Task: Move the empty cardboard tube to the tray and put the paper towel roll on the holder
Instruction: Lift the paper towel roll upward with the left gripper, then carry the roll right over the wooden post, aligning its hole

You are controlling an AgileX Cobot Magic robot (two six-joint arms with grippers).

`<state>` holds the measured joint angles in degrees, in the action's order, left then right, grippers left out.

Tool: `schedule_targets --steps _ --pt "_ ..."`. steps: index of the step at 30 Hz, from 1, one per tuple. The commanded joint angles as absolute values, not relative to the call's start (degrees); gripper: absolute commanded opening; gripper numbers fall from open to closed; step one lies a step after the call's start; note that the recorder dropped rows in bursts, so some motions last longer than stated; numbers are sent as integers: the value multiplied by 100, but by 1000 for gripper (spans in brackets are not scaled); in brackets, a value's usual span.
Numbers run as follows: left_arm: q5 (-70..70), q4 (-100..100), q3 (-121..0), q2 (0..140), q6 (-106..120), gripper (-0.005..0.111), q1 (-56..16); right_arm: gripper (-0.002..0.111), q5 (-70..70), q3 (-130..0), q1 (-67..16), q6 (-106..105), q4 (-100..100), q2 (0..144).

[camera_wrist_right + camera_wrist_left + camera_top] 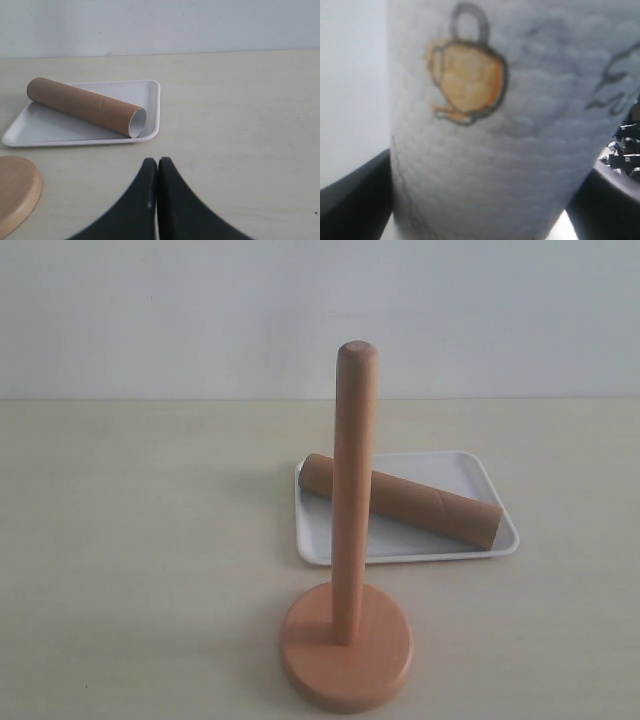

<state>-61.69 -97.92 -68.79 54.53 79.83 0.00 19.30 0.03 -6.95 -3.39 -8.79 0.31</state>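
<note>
The empty cardboard tube (420, 502) lies slantwise in the white tray (330, 540), behind the post of the wooden holder (352, 490). The holder stands upright with a bare post on its round base. The paper towel roll (520, 125) fills the left wrist view, white and embossed with an orange teapot print. My left gripper (485, 200) is shut on it, a dark finger pressed to each side. In the right wrist view my right gripper (158, 162) is shut and empty, over the table near the tray (60, 130), the tube (82, 104) and the holder's base (15, 192). Neither gripper nor the roll shows in the exterior view.
A pale beige table (130, 540) carries everything, with a white wall (150, 310) behind it.
</note>
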Motion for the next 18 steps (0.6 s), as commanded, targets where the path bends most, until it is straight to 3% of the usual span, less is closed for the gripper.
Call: schedule_targets --steps 1,12,18 --pt "-6410 -9995 -7123 5611 7694 4 -6 0 1884 0 -682 -358 -835 0" --pt "-6929 -9791 -7335 5651 7220 4 -6 0 1884 0 -682 -358 -835 0" --pt "-6591 -9859 -7335 5651 7326 4 -454 0 1884 0 -682 -358 -835 0"
